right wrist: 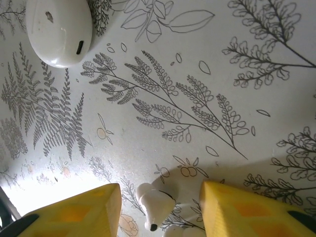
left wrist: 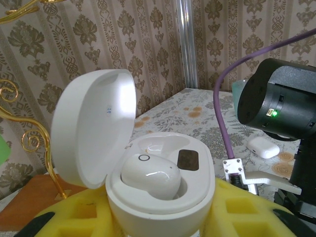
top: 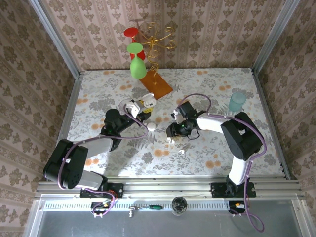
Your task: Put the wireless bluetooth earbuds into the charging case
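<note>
The right gripper (right wrist: 159,196), fingers parted around the white earbud (right wrist: 156,205), should centre, then close gently; the left gripper (left wrist: 159,219) clasps the open charging case (left wrist: 163,195).

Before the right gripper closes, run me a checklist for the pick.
1. The loose earbud lies between the fingers of the right gripper: ok.
2. Right jaws open, a gap on either side: ok.
3. The charging case is clamped in the left gripper: ok.
4. Its lid is up: ok.
5. One slot is free beside the seated earbud: ok.
6. Loose earbud's orientation suits that slot: cannot tell.
</note>
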`<act>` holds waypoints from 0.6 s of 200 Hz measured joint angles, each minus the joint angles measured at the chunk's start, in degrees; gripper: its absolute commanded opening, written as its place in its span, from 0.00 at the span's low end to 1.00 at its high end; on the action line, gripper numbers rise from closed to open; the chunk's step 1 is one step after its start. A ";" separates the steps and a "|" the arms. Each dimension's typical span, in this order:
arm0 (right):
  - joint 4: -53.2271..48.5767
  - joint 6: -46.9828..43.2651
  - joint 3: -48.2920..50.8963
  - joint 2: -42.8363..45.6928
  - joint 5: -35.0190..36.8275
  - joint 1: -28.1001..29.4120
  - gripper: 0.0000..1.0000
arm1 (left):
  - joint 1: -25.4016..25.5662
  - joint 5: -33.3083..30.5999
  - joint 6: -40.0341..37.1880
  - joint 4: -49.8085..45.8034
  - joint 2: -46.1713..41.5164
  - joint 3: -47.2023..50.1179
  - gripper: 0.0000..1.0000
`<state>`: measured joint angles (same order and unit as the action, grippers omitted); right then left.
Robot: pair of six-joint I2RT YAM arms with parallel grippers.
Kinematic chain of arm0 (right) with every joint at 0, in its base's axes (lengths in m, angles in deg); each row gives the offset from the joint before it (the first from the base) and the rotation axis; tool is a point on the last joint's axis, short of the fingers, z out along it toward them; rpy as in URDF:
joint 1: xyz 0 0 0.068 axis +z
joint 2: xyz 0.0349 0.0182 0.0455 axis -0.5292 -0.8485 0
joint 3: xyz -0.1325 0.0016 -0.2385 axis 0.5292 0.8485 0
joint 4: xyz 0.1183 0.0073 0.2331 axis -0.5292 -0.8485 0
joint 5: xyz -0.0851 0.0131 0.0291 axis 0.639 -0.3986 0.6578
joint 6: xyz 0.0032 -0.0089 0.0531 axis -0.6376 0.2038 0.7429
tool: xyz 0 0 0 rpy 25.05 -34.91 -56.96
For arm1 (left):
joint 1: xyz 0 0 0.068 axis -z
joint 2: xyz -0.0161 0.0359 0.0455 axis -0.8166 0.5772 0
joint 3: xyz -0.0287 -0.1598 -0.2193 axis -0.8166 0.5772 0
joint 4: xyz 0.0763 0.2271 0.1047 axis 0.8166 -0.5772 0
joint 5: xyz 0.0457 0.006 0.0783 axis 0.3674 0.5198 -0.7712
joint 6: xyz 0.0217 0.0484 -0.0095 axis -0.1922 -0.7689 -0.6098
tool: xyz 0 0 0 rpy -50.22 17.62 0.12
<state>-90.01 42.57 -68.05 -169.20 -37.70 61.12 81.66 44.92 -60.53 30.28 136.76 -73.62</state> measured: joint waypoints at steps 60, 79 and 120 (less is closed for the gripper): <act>1.03 -1.51 6.25 3.93 -4.48 -0.26 0.45 | 0.00 -0.11 -0.02 -0.48 -0.09 0.00 0.30; 0.52 -1.95 8.00 5.42 -5.49 -0.13 0.45 | 0.00 -0.33 -0.02 -0.61 -0.35 0.00 0.30; -1.38 -2.54 10.08 9.77 -5.66 0.00 0.45 | 0.00 -0.46 0.00 -0.85 -0.96 0.00 0.30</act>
<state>-91.39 40.04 -57.97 -159.43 -43.36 61.12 81.66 44.46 -60.53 29.43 135.80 -73.62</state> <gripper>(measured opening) 0.452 0.352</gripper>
